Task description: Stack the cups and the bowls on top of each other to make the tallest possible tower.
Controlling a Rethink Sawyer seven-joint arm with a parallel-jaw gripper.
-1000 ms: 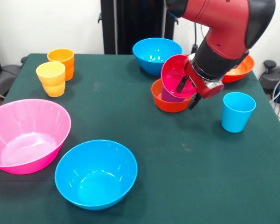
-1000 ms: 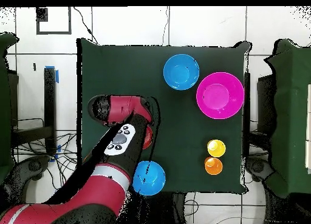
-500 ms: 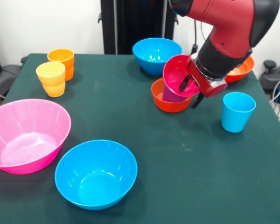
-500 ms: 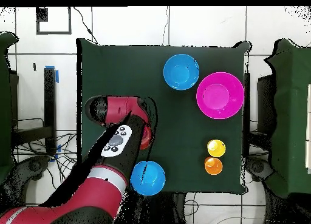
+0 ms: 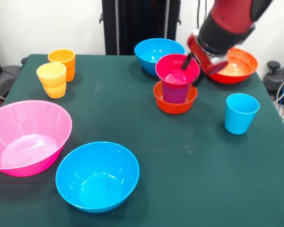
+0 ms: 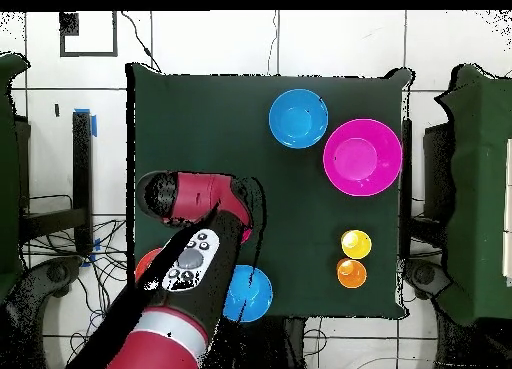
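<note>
Beside the gripper (image 5: 191, 66), the tower (image 5: 176, 85).

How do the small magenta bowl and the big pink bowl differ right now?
The small magenta bowl sits atop the purple cup, with the gripper at its rim; the pink bowl rests on the table. Magenta is darker and much smaller. Both are open side up.

Arm (image 5: 227, 21) comes down from top right in front view, red w/ black wrist band, tilted toward the small magenta bowl (image 5: 176, 71). Gripper (image 5: 193, 70) at that bowl's right rim: 1 black finger (image 5: 186, 61) inside the rim, the other outside, open. Overhead: arm (image 6: 185, 275) hides the gripper.
</note>
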